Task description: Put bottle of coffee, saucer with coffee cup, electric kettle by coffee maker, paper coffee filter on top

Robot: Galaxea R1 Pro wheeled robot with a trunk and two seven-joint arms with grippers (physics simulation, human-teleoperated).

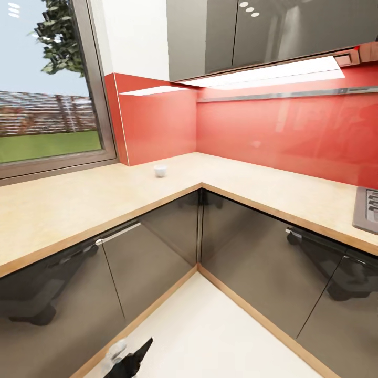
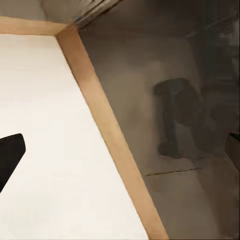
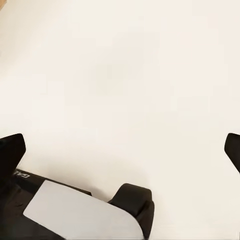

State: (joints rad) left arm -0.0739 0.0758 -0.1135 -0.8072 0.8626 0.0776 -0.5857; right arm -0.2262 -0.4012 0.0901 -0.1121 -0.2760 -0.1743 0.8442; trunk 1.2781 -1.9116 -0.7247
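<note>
Cup, tiny, white and upright: I see it alone on the light wood-coloured L-shaped countertop, near its inner corner by the glossy red backsplash. My right gripper hangs over pale floor, fingers wide apart; the left I cannot tell

Item: tiny white ceramic coffee cup. Upright, mouth facing up, standing alone on the bare surface near the inner corner of the counter, close to the red backsplash and below the window's right edge.

Item: long light wood-coloured L-shaped counter, pale speckled top with a darker wood edge band, over glossy dark grey cabinet fronts. Two runs meet at a corner; the cup stands on the left run.
</note>
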